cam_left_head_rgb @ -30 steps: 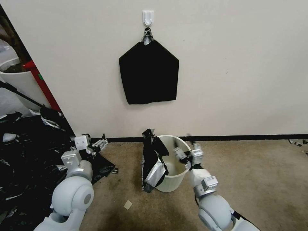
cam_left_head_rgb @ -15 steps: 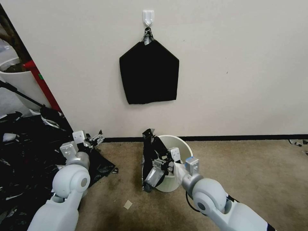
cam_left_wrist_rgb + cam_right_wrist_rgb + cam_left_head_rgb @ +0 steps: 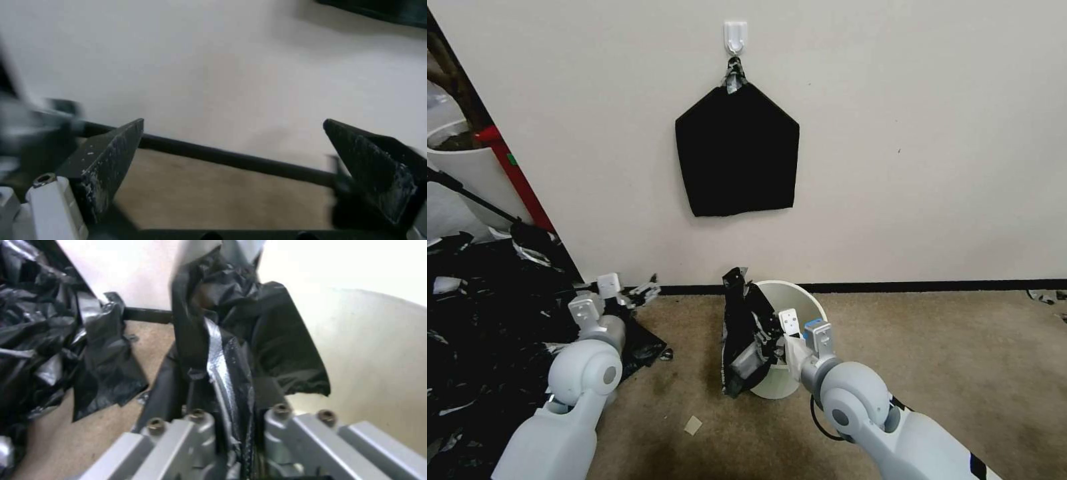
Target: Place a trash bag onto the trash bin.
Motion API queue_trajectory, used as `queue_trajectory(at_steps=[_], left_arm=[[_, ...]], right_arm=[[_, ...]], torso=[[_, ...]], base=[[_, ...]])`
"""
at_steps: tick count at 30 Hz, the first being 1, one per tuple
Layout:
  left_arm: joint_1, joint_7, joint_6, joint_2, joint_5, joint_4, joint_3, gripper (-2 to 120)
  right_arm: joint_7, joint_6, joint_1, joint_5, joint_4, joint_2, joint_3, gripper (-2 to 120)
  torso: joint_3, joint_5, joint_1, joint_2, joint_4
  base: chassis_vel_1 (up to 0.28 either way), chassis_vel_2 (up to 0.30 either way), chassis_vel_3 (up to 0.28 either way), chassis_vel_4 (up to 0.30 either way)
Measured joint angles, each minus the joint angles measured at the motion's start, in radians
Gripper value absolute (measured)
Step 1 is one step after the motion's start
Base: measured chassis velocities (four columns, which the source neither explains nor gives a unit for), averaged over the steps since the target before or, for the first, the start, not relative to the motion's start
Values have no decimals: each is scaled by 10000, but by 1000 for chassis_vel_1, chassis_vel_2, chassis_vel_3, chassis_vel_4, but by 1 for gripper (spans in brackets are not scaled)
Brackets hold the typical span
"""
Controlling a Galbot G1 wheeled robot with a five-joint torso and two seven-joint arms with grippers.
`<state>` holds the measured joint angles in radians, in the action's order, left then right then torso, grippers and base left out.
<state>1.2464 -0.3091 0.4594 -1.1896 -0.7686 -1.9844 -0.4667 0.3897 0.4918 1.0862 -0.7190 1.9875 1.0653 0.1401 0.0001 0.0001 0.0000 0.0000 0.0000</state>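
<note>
The right tool (image 3: 770, 333) is clamping a fold of the thin, glossy black plastic trash bag (image 3: 747, 340), which is draping over the left rim of the round cream-white plastic trash bin (image 3: 807, 307) standing on the carpet by the wall. The bag is hanging with its long axis upright, bunched rather than spread, so the fitting step seems to be in hand; next its mouth likely needs drawing across the rim. The left tool (image 3: 231, 156) is hovering near the baseboard, fingers apart and holding nothing.

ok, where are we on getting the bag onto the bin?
Partly done: the trash bag is draped over the left side of the trash bin rim, hanging mostly outside. In hand: the right gripper is shut on the bag film at the rim. Left: the rest of the rim is bare, so the bag must be spread around it. The left gripper is open, by the wall.
</note>
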Motion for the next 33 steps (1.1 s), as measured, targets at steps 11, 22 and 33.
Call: queue_trajectory(at_steps=[11,22,33], left_arm=[[-324,997,597,-425,-526,445,1555,100],[-752,703,1097,-1056,506,1253,2734,100],[-1062,-213,1562,-1723,1617,2109,3833,88]], right_arm=[[2215,-1963,868,-8,68,439,260,0],[3113,-2920,1446,1175,12,908,203,0],[2809,-3081,1884,3078,-247,845,9,0]], torso=[[-1,0,0,0,-1],[-1,1,0,0,0],[-3,4,-1,1,4]], base=[[0,0,0,0],[0,0,0,0],[0,0,0,0]])
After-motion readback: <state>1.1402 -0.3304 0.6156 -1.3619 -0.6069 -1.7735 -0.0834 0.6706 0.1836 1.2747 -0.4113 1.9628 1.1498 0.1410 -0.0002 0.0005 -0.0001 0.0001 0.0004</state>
